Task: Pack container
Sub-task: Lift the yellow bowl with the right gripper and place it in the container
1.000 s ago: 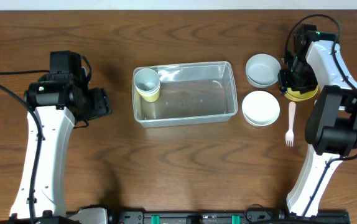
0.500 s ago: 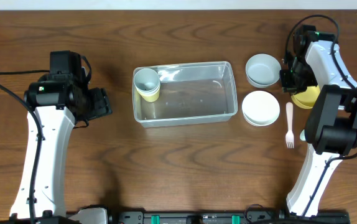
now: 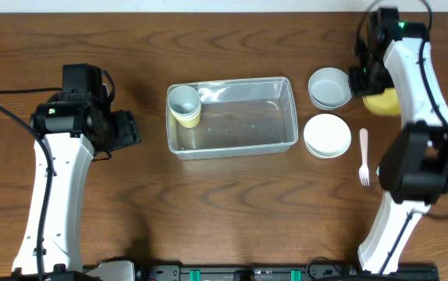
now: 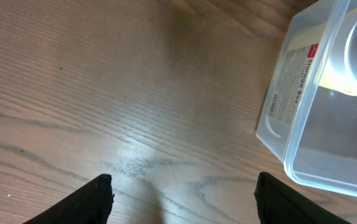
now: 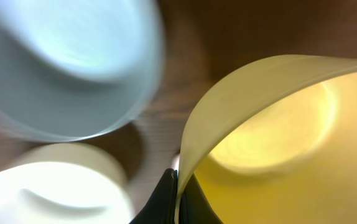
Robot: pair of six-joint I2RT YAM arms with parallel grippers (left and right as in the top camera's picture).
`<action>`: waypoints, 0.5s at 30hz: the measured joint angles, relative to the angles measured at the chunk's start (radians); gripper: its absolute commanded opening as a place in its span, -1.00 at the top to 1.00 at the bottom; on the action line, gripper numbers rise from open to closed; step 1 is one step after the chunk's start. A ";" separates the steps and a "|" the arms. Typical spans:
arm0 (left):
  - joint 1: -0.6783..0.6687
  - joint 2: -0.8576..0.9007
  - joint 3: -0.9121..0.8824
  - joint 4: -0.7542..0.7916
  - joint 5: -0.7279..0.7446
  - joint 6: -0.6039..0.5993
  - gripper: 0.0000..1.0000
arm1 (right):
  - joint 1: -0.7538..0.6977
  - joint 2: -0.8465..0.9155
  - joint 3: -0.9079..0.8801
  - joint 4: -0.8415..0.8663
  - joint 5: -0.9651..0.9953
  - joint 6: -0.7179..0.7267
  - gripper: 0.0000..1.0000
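The clear plastic container (image 3: 232, 117) sits mid-table with a white cup nested in a yellow cup (image 3: 184, 105) in its left end. My right gripper (image 3: 367, 86) is shut on the rim of a yellow bowl (image 3: 384, 101) and holds it lifted at the far right; in the right wrist view the rim (image 5: 194, 149) is pinched between the jaws. My left gripper (image 4: 181, 202) is open and empty over bare table left of the container (image 4: 328, 106).
A pale blue-white bowl (image 3: 329, 87) and a white bowl (image 3: 327, 135) stand right of the container. A white plastic fork (image 3: 363, 156) lies further right. Both bowls show blurred in the right wrist view (image 5: 66, 62).
My right gripper has raised the yellow bowl off the table and moved it toward the far edge. The left arm has not moved.
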 measured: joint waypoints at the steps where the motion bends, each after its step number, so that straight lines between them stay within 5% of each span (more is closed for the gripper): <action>1: 0.000 0.000 0.000 0.000 0.000 0.000 -0.47 | 0.029 -0.044 0.015 0.004 -0.006 -0.002 0.98; 8: 0.000 0.000 0.000 0.000 0.000 0.000 -0.48 | 0.338 -0.261 0.073 0.012 -0.032 -0.069 0.98; 15: 0.000 0.000 0.000 -0.001 0.000 0.000 -0.47 | 0.571 -0.174 0.068 0.008 -0.025 -0.092 0.97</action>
